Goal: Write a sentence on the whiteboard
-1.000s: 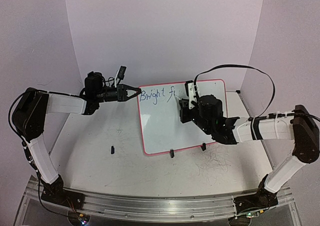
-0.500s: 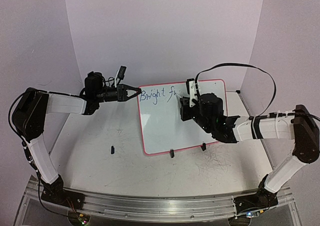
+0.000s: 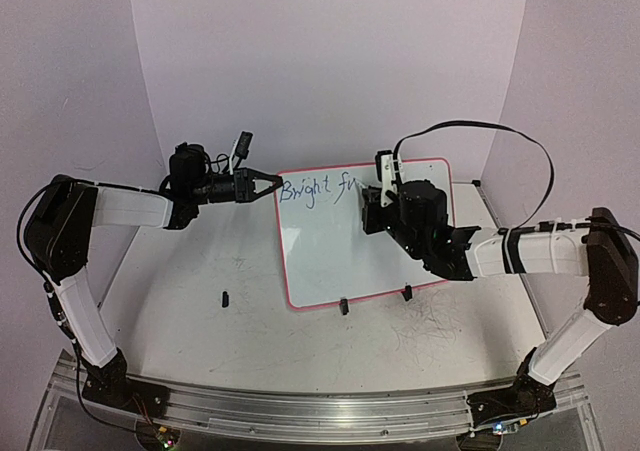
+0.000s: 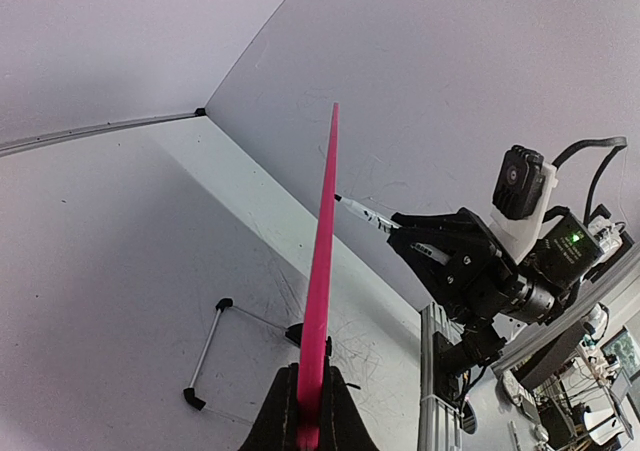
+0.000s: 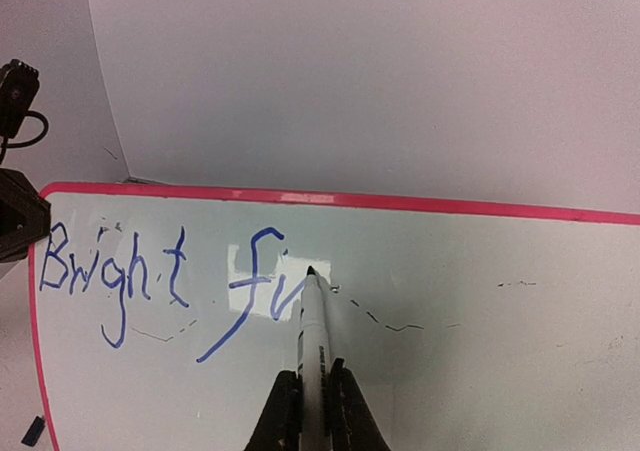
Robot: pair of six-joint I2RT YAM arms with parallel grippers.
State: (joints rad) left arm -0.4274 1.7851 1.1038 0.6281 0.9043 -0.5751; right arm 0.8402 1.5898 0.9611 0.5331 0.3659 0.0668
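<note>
I see the whiteboard (image 3: pixel 320 261) mid-desk (image 3: pixel 200 331), between the two arms. The left jaws are clamped on its pink rim at the far left corner. The right jaws grip a marker (image 5: pixel 312 341). Its tip touches the board just after the sentence (image 5: pixel 140 276), which reads "Bright fu".

A robotics lab test cell is indicated. A scuffed white tabletop (image 3: pixel 200 321) is enclosed by plain flat white walls (image 3: pixel 330 61). An aluminium rail (image 3: pixel 320 408) is fixed along the tabletop's near edge, and a left arm (image 3: pixel 120 206) and a right arm (image 3: pixel 540 256) are mounted on it. A loose black cable (image 3: pixel 520 156) is looped above the right arm. Blurred, cluttered equipment (image 4: pixel 590 376) is glimpsed beyond the tabletop in the left wrist view.
</note>
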